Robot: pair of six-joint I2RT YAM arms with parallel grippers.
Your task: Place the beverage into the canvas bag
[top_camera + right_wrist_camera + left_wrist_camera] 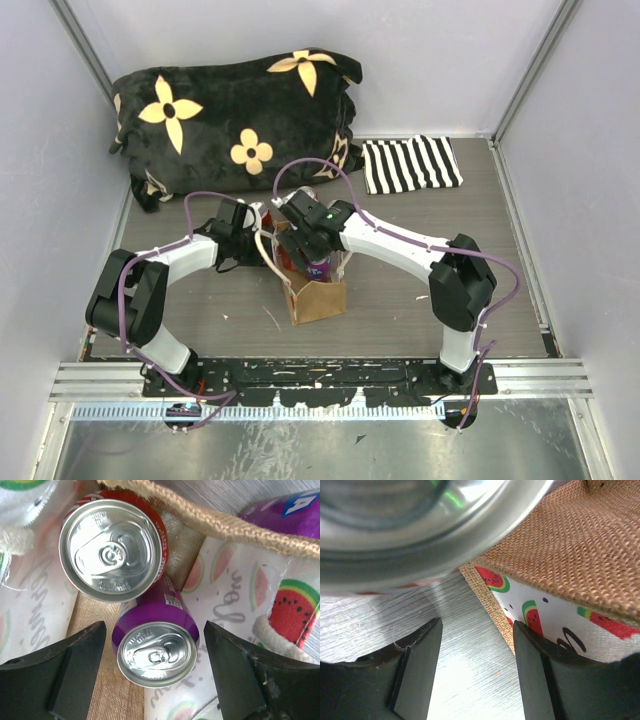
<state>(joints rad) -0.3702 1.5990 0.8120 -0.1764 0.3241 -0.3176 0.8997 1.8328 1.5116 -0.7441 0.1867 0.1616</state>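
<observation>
The canvas bag (320, 298) stands at the table's middle, its mouth open under my right gripper. In the right wrist view I look down past its burlap rim (240, 527) at a red can (112, 545) and a purple can (156, 652), both upright inside. My right gripper (155, 630) is open above the purple can, one finger on each side, with gaps to it. My left gripper (477, 670) is open and empty over bare table, its right finger (535, 665) against the bag's watermelon lining (540, 605). A can's silver end (395, 535) fills the top of that view.
Another purple can (285, 507) lies just outside the bag's rim. A black flowered cushion (235, 110) lies at the back left and a striped cloth (410, 165) at the back right. Enclosure walls stand on both sides.
</observation>
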